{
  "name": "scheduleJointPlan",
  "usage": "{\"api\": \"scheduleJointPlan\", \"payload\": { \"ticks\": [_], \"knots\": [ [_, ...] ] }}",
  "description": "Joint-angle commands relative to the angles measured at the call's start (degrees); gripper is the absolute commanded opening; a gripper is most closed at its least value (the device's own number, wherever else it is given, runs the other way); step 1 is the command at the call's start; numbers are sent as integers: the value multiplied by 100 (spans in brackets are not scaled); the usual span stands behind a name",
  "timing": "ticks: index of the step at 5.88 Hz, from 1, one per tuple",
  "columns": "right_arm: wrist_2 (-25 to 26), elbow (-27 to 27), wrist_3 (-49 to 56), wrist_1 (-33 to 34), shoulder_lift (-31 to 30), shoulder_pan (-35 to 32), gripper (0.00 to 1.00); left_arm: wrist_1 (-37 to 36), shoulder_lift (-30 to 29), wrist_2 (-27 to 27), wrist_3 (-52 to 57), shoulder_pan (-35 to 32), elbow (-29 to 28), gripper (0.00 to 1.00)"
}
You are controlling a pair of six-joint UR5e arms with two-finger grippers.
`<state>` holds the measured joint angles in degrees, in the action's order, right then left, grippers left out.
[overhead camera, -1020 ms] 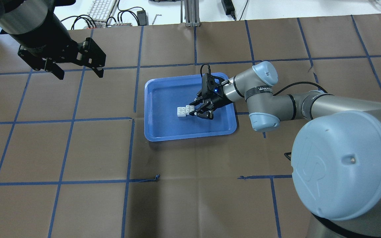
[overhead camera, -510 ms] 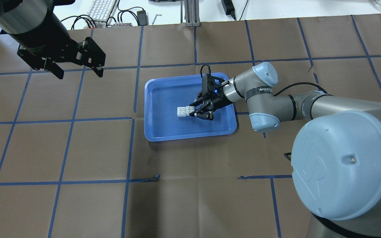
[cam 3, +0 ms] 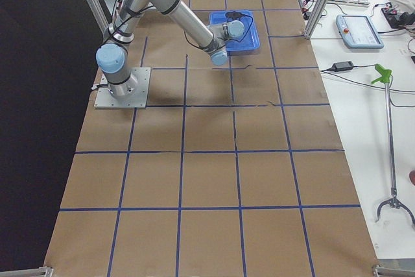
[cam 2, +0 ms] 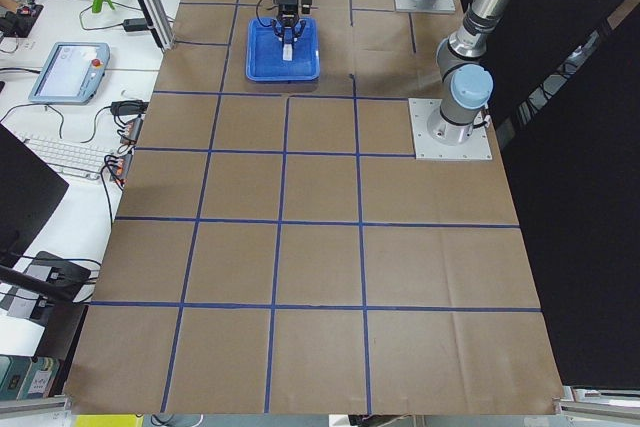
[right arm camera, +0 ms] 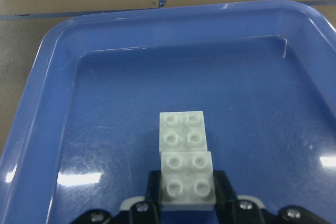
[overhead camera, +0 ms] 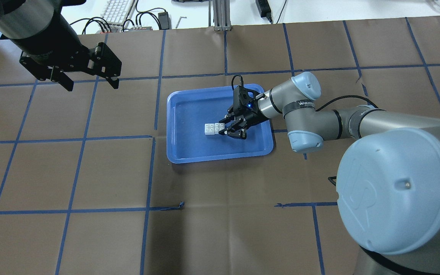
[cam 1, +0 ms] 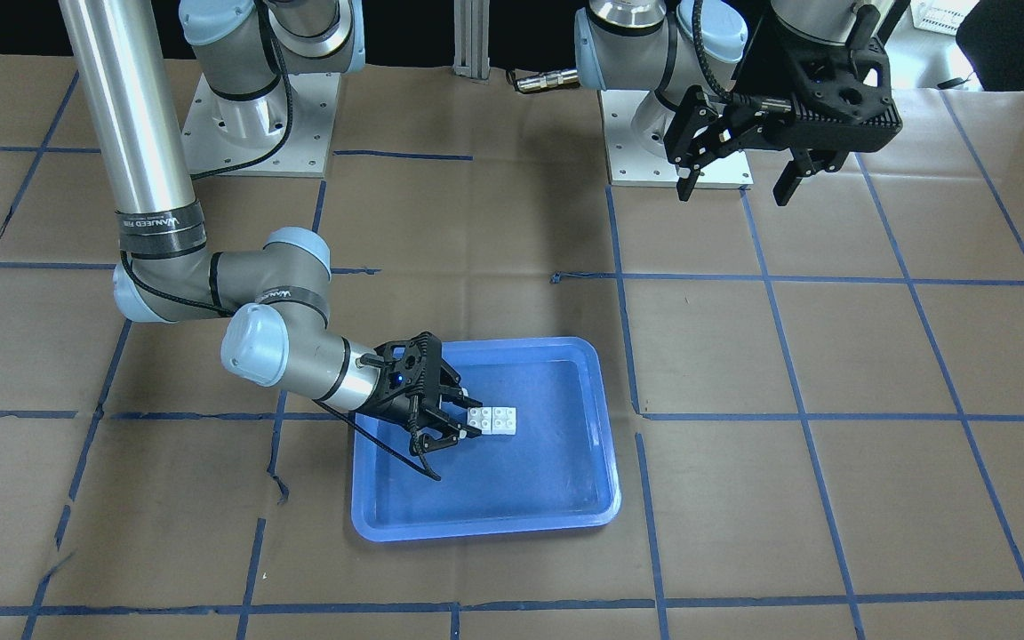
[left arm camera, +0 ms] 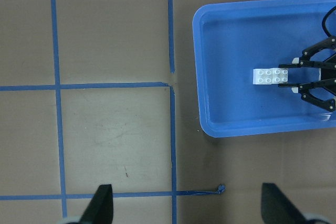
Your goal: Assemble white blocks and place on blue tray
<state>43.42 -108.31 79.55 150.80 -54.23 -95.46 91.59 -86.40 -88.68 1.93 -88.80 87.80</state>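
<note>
R gripper [overhead camera: 221,128] pinched narrow on the near one of 2 white blocks [overhead camera: 212,128], joined in a row, resting mid blue tray [overhead camera: 193,110]. L gripper [overhead camera: 93,87] hung spread wide, empty, well apart. 1 tray, 2 grippers.

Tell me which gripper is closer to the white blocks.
Right. The right gripper is at the white blocks in the tray, fingers flanking one; the left gripper hangs open far outside the tray.

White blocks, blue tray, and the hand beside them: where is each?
white blocks [overhead camera: 212,128], overhead view, studded top.
blue tray [overhead camera: 193,110], overhead view, bare floor.
right hand [overhead camera: 223,128], overhead view, midway between its fingertips.
</note>
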Motion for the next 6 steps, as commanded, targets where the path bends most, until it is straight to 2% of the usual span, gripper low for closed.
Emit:
{"api": "scheduleJointPlan", "payload": {
  "ticks": [1,2,3,4,5,6],
  "knots": [
    [0,3,-1,-7,0,-7,26,-1,0,0,0,-6,0,100],
    [0,-5,-1,-7,0,-7,26,-1,0,0,0,-6,0,100],
    [9,3,-1,10,0,1,37,-1,0,0,0,3,0,100],
    [18,3,8,28,-9,-7,54,-1,0,0,0,11,0,100],
    [18,3,8,28,0,-7,64,-1,0,0,0,3,0,100],
    [18,3,0,28,0,-7,66,-9,0,0,0,3,9,100]
  ]
}}
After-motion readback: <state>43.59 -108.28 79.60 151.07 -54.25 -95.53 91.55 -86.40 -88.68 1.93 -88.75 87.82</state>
